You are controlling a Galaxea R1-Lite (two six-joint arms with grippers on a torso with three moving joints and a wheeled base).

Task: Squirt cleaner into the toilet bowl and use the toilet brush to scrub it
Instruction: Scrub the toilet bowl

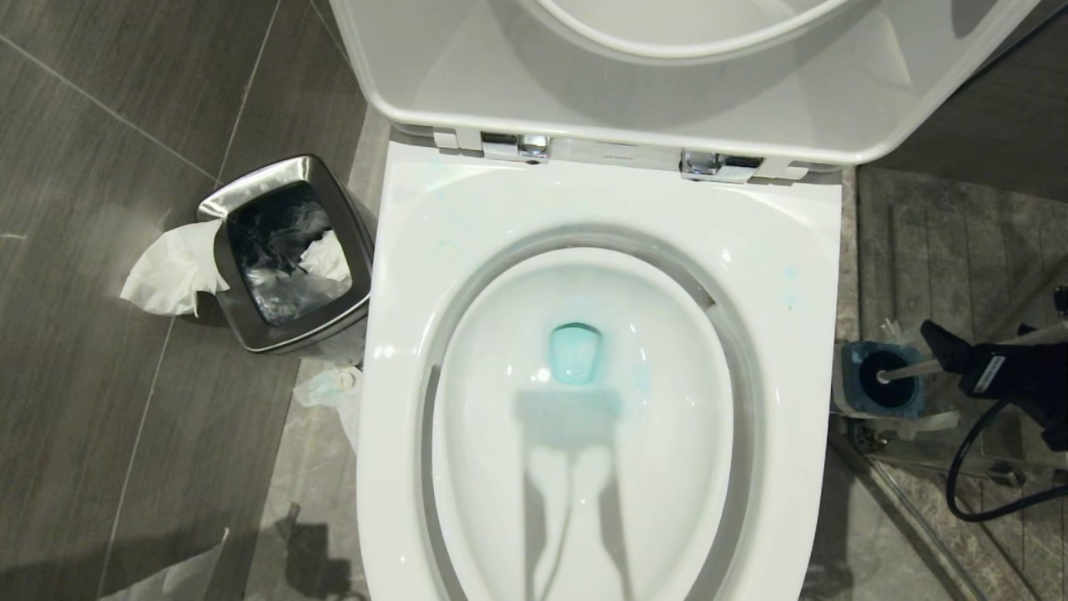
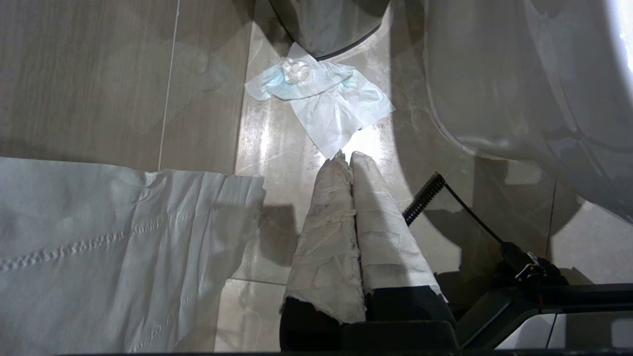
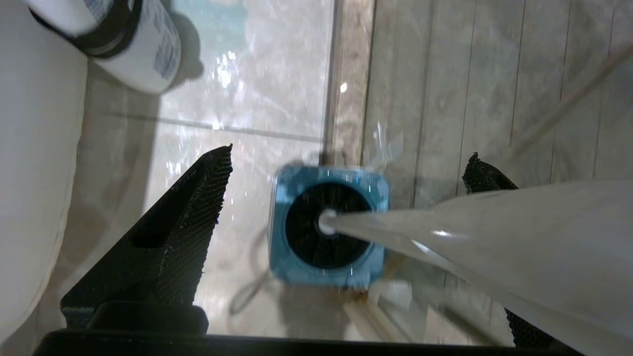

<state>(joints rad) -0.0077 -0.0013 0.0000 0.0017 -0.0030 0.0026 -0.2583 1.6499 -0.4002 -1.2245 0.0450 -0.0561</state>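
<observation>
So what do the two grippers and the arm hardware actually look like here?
The left gripper has long tapering fingers wrapped in whitish tape over a black base, with a thin black cable beside them. The right gripper has black wedge-shaped fingers with a fine knurled texture; the head view shows its black body with a white label and a looping black cable.

Toilet brush (image 3: 445, 222) bristles hidden in holder (image 3: 329, 277)

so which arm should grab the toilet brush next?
Right. The right gripper hangs open over the toilet brush, its handle between the fingers, brush seated in the holder. The left gripper is shut, low by the floor on the bowl's other side.
</observation>
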